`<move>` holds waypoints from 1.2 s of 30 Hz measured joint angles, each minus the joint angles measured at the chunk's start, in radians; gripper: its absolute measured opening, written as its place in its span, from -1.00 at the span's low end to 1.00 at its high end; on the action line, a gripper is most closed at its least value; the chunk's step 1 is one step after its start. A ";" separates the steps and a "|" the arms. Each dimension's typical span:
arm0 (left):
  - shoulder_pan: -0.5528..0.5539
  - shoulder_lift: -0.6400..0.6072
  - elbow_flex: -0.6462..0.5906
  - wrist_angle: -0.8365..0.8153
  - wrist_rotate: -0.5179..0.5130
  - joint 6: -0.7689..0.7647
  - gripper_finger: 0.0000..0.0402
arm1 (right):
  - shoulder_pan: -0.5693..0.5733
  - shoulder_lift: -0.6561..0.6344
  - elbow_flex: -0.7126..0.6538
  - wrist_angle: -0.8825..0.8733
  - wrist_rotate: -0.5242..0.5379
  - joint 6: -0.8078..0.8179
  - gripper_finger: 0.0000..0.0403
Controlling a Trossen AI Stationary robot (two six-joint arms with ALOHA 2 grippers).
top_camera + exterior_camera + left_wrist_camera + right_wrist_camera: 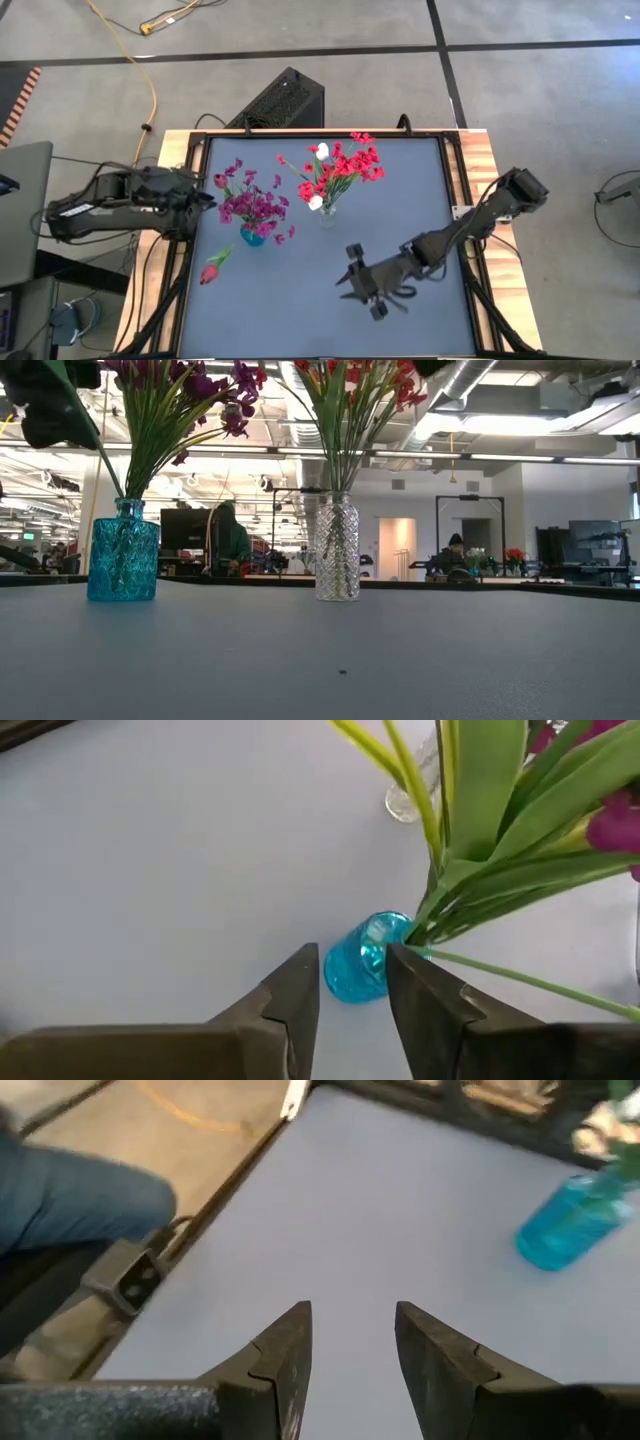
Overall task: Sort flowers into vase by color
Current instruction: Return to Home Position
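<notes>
Red tulip lies flat on the table, stem slanting toward the blue vase | left gripper nearer, beside that vase, slightly parted, empty | right gripper mid-table, partly open, empty

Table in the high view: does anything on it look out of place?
Yes. One red tulip lies flat on the table near the blue vase, not in any vase. Nothing looks spilled or broken.
</notes>
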 joint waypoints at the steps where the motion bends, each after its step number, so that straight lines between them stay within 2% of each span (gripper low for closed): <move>1: 0.000 -0.011 -0.013 0.013 0.000 0.001 -0.49 | -0.012 -0.018 -0.029 0.030 0.001 0.001 -0.16; 7: 0.000 -0.044 -0.106 0.092 -0.017 0.028 -0.61 | -0.085 -0.142 -0.234 0.192 -0.001 -0.007 -0.16; 12: 0.000 -0.044 -0.136 0.069 -0.019 0.034 -0.71 | -0.154 -0.250 -0.396 0.324 -0.001 0.014 -0.16; 18: 0.000 -0.043 -0.155 0.068 -0.110 0.028 -0.86 | -0.236 -0.353 -0.579 0.466 -0.003 0.018 -0.16; 22: 0.000 -0.044 -0.175 0.135 -0.129 0.006 -0.98 | -0.289 -0.406 -0.676 0.548 -0.003 0.047 -0.16; 26: 0.000 -0.044 -0.204 0.247 -0.152 -0.023 -0.99 | -0.334 -0.458 -0.739 0.583 -0.003 0.068 -0.16; 30: 0.000 -0.043 -0.248 0.258 -0.257 -0.067 -1.00 | -0.371 -0.508 -0.787 0.600 -0.048 0.062 -0.16; 36: 0.000 -0.043 -0.331 0.255 -0.419 -0.230 -1.00 | -0.440 -0.577 -0.840 0.604 -0.090 0.047 -0.16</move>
